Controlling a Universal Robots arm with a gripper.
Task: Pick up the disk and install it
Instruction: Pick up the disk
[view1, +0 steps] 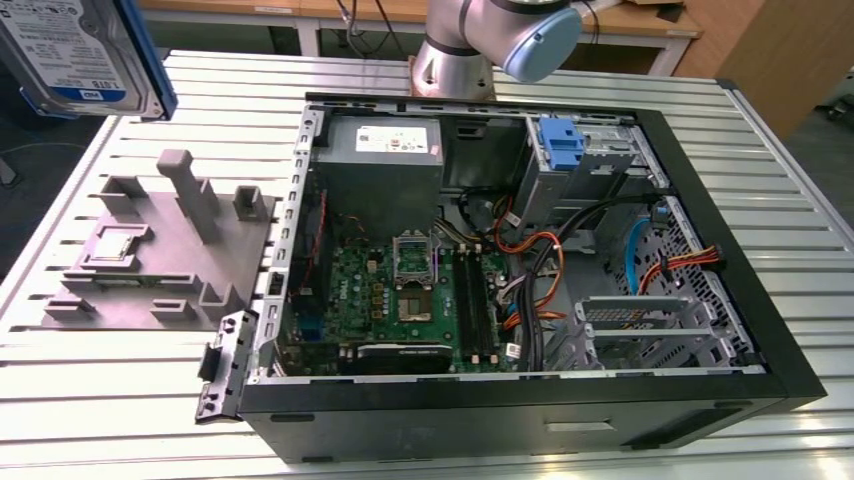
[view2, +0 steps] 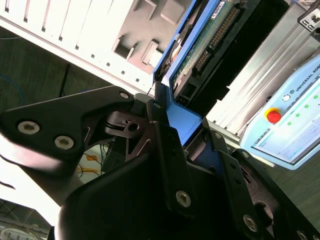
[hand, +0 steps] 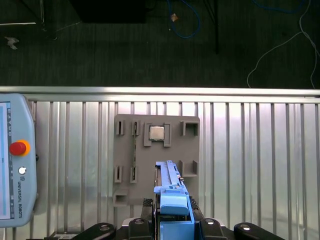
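Clamped in the claw (hand: 172, 220), the disk (view1: 74, 50) hung in open air above the grey stand (view1: 147, 260), whose upright posts (view1: 187, 190) rose beneath it. The computer case (view1: 534, 420) stood open on top, but orange and black cables (view1: 534, 270) crossed its drive side between the blue bracket (view1: 561, 145) and the metal cage (view1: 641, 320). The table (view1: 120, 400) was bare along the exterior view's near edge.

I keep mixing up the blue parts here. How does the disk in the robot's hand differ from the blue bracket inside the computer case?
The disk has a silver drive with a white and blue label in its blue frame; the blue bracket appears to carry no drive. The disk is up in the air, clamped in the hand, above the grey stand; the bracket sits in a bay of the computer case. Both have blue plastic.
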